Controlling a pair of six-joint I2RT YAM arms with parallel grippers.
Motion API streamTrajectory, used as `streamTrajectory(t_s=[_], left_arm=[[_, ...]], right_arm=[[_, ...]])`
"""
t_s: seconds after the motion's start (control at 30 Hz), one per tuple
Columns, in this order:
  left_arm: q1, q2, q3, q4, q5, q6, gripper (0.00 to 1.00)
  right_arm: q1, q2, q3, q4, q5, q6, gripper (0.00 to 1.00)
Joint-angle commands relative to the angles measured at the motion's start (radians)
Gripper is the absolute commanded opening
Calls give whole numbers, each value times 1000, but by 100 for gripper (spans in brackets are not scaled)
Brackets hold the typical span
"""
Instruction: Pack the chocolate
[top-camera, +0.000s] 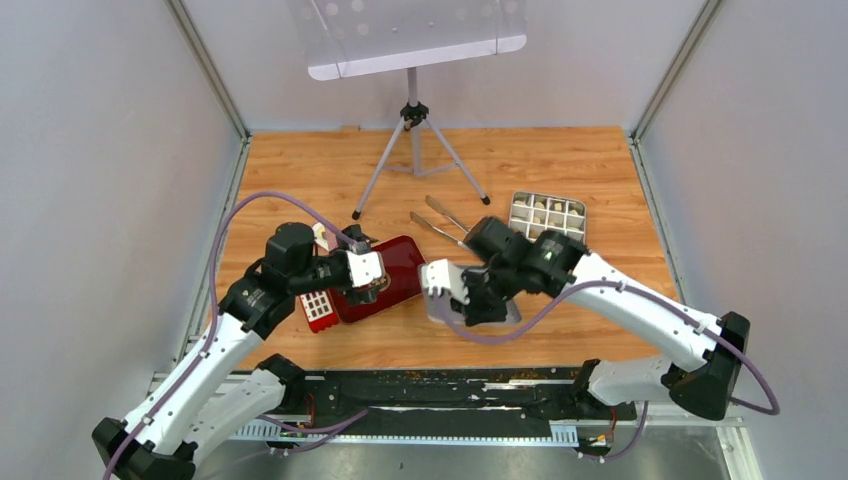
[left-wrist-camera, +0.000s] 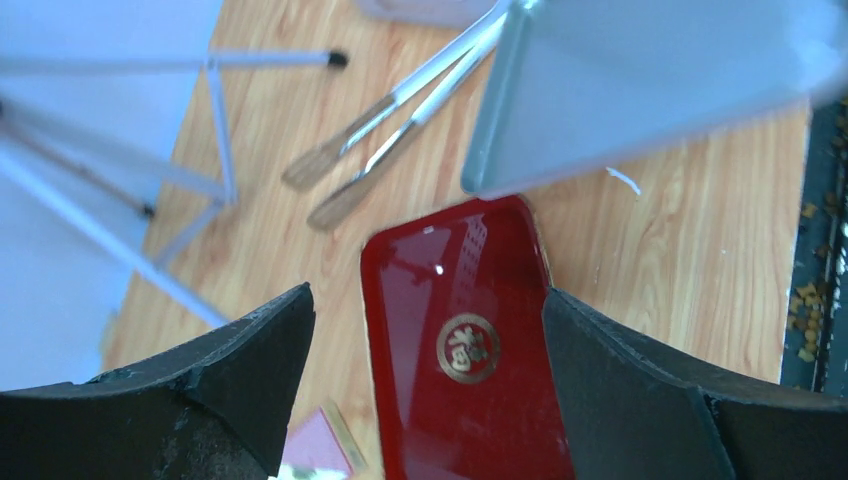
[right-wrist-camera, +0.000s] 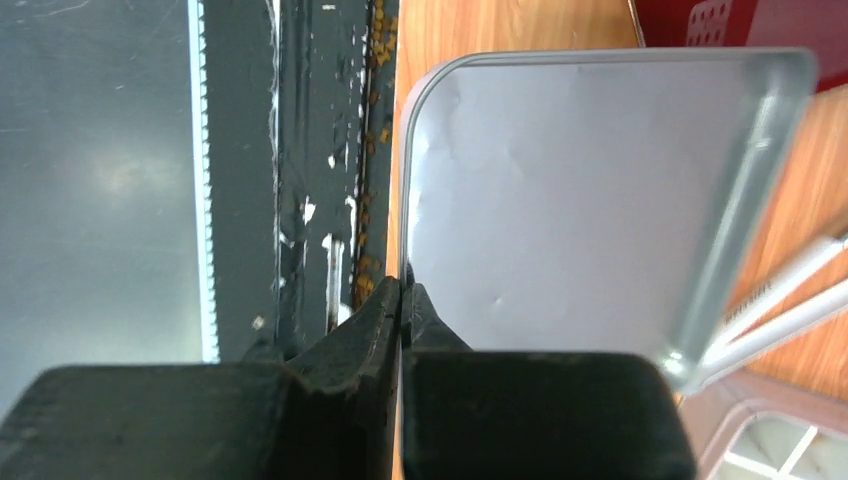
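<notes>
The chocolate (top-camera: 541, 210), small cream and dark pieces, sits in the compartments of a silver tin (top-camera: 578, 222) at the back right. My right gripper (top-camera: 462, 298) (right-wrist-camera: 403, 290) is shut on the rim of a silver lid (top-camera: 438, 284) (right-wrist-camera: 560, 190) and holds it tilted near the table's middle front. My left gripper (top-camera: 377, 284) (left-wrist-camera: 428, 300) is open over a glossy red lid with a gold emblem (top-camera: 398, 264) (left-wrist-camera: 460, 350), one finger on each side of it. The silver lid also shows in the left wrist view (left-wrist-camera: 640, 80).
A small red box with a white grid (top-camera: 317, 305) lies beside the red lid. Metal tongs (top-camera: 440, 222) (left-wrist-camera: 400, 130) lie behind the lids. A tripod (top-camera: 415, 150) stands at the back. A black rail (top-camera: 450, 385) with crumbs runs along the front edge.
</notes>
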Motion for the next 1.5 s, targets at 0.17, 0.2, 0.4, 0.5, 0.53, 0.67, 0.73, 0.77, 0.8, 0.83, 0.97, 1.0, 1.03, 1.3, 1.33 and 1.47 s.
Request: streamTrajectory(t_s=[0.17, 0.2, 0.4, 0.5, 0.53, 0.67, 0.73, 0.77, 0.8, 0.83, 0.97, 1.0, 1.03, 1.3, 1.33, 1.47], left_arm=[[-17, 299, 267, -132, 438, 481, 90], [-19, 342, 297, -149, 474, 517, 87], [-103, 459, 353, -79, 456, 605, 81], [-145, 491, 361, -36, 425, 577, 81], [-156, 509, 378, -42, 419, 562, 81], [-187, 617, 466, -103, 401, 499, 82], [-204, 658, 492, -100, 396, 476, 79], [-214, 669, 489, -69, 386, 457, 78], [-224, 673, 475, -24, 379, 427, 76], [-230, 673, 456, 34, 376, 400, 75], [-264, 708, 492, 6, 381, 406, 64], [-266, 720, 509, -19, 382, 407, 61], [-265, 732, 523, -33, 384, 400, 57], [-266, 817, 575, -30, 431, 228, 36], [-266, 824, 579, -25, 432, 203, 34], [-265, 835, 581, -1, 415, 137, 30]], right_arm=[[-343, 221, 342, -520, -362, -332, 3], [-361, 242, 361, -530, -364, -343, 3], [-507, 288, 393, -528, -437, -400, 5], [-561, 305, 406, -528, -483, -396, 5], [-573, 307, 408, -529, -496, -396, 6], [-598, 301, 410, -524, -510, -402, 6], [-607, 297, 403, -521, -512, -401, 7], [-611, 296, 400, -522, -512, -398, 6], [-615, 295, 400, -522, -512, -396, 7], [-619, 295, 402, -523, -512, -394, 7], [-634, 295, 413, -522, -498, -390, 7], [-636, 295, 414, -523, -493, -390, 7], [-641, 295, 413, -523, -489, -388, 7], [-655, 277, 388, -522, -458, -392, 10], [-658, 275, 385, -521, -452, -393, 12], [-676, 267, 406, -522, -410, -412, 30]])
